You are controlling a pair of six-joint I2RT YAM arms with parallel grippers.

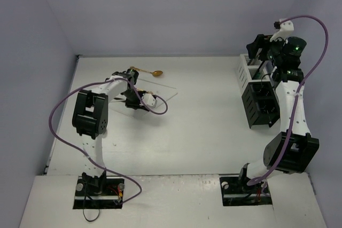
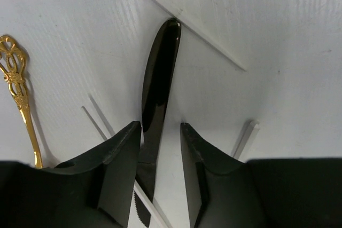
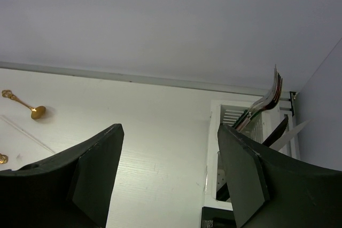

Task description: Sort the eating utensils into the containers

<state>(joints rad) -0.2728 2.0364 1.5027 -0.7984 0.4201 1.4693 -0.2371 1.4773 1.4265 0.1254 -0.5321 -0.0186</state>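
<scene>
My left gripper (image 1: 132, 100) is low over the table at the left. In the left wrist view it (image 2: 160, 129) is open and straddles a black knife (image 2: 158, 78) that lies flat, close to the left finger (image 2: 120, 164). A gold spoon (image 1: 150, 71) lies just beyond; its ornate handle (image 2: 16, 86) shows at the left. Pale chopsticks (image 2: 184, 20) lie around the knife. My right gripper (image 1: 255, 49) is open and empty (image 3: 170, 132), raised above the white container (image 3: 235, 148), which holds silver forks (image 3: 267, 100). The black container (image 1: 262, 105) stands next to it.
The side walls close in on the table at the left and right. A thin chopstick (image 1: 165, 86) lies on the table right of my left gripper. A purple cable (image 1: 64, 105) loops beside the left arm. A black-handled piece (image 3: 278, 131) leans in the white container.
</scene>
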